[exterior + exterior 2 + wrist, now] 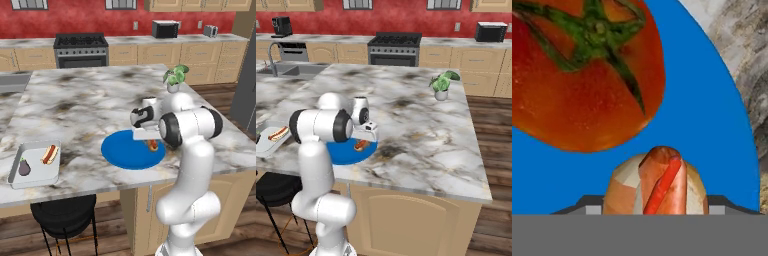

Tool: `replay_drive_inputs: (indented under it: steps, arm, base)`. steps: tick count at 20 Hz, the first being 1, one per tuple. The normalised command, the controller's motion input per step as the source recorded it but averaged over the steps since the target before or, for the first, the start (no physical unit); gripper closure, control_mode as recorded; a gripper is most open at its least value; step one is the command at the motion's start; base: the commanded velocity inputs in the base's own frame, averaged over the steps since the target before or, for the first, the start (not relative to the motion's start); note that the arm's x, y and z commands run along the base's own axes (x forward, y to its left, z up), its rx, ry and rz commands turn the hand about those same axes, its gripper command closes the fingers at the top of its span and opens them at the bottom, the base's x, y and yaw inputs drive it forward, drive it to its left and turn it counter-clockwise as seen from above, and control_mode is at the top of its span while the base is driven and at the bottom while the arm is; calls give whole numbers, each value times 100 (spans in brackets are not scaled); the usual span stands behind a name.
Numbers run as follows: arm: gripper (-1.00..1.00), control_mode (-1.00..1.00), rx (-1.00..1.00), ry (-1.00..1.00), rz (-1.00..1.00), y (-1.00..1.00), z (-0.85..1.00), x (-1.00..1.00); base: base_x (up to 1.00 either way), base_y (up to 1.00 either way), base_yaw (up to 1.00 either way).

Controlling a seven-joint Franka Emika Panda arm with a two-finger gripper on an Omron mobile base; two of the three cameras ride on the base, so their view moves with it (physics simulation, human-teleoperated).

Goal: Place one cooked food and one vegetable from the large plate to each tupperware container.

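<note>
The large plate [120,152] [341,154] [712,125], bright blue, lies near the front edge of the marble island. On it are a red tomato [582,75] with a green stem and a hot dog [657,185] [152,145] [361,145] in a bun. My gripper [654,207] [150,139] [367,134] is low over the plate, shut on the hot dog, whose end sticks up between the fingertips. A light grey tupperware container [17,175] [265,146] at the island's left holds another hot dog [49,154] [278,133] and an eggplant [24,167].
A potted plant [174,79] [442,85] stands at the far right of the island. A black stool [62,215] [273,192] sits below the front edge. Behind are a stove [81,50], a microwave [165,29] and a sink [286,70].
</note>
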Motion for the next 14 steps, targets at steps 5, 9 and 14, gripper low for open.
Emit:
replay_drive_inputs:
  steps: [5,9,14]
  arm:
    - [100,-100,0,0,-2,0,8,-63]
    - [100,-100,0,0,-2,0,33,-63]
    - [100,-100,0,-1,0,8,74,-62]
  base:
    - [0,0,0]
    - [0,0,0]
    - [0,0,0]
